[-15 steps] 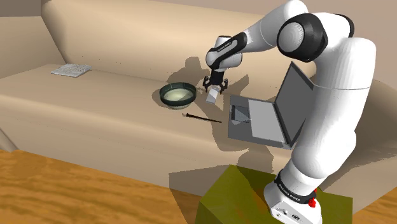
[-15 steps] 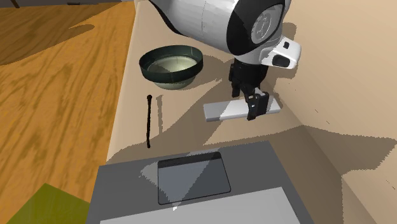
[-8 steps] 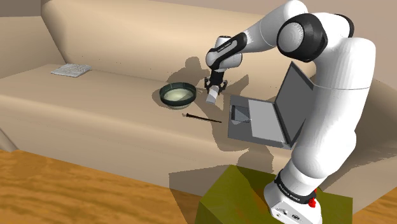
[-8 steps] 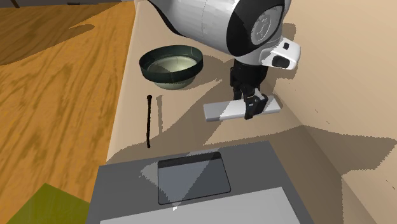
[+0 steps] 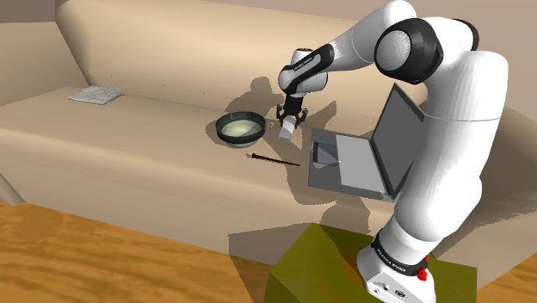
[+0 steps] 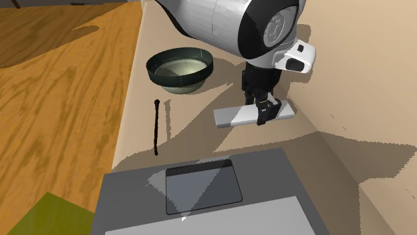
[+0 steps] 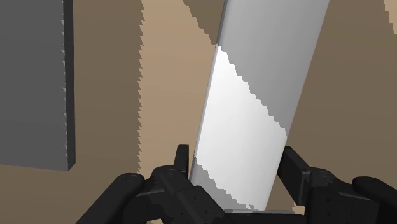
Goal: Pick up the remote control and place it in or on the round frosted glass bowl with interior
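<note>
Tool [image 7: 237, 156] clasps remote [image 7: 257, 89]; bowl [image 6: 158, 72] stands apart.

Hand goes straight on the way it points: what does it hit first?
The grey remote control, clasped between the hand's fingers; right beneath it, probably the tan sofa seat.

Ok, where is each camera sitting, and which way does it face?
Shoulder: behind the stand, looking down across the sofa at the bowl; whole arm shows.
Second exterior: above the laptop, looking down at bowl; gripper shows.
Wrist: on the hand, along the remote; fingers show.
All share the remote.
</note>
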